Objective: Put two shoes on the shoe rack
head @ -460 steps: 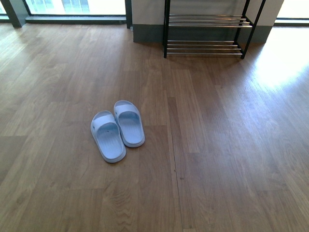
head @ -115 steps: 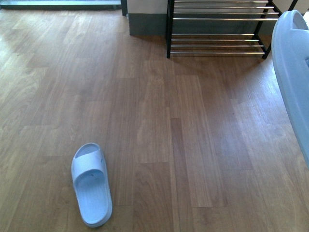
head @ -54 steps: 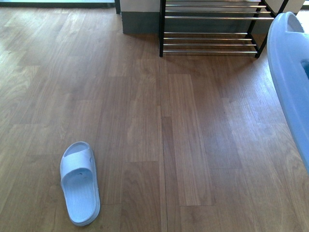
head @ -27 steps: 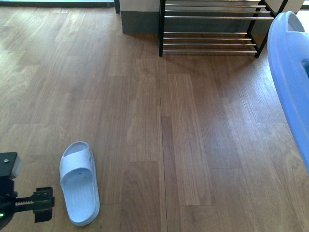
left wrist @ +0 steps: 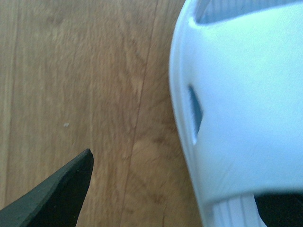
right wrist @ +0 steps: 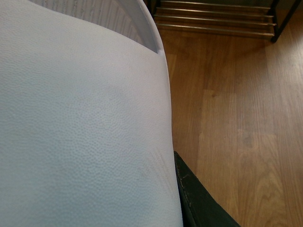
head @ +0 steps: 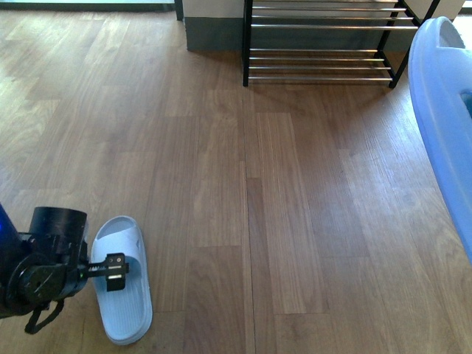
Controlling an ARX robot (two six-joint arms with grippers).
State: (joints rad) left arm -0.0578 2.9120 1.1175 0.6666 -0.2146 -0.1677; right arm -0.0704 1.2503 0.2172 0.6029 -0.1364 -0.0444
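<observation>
Fingers [left wrist: 57,198] of left gripper [head: 112,271] spread astride edge of floor sandal [head: 127,313]; right gripper [right wrist: 191,201] clamps raised sandal [head: 442,125].

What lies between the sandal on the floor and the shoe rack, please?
Only bare wood floor. In the front view, the stretch from the sandal to the rack holds no other object.

left pincer [head: 112,271] low, jaws spread wide

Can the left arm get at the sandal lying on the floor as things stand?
Probably yes. The left gripper hangs open right over the floor sandal, one finger outside its edge, nothing between them.
</observation>
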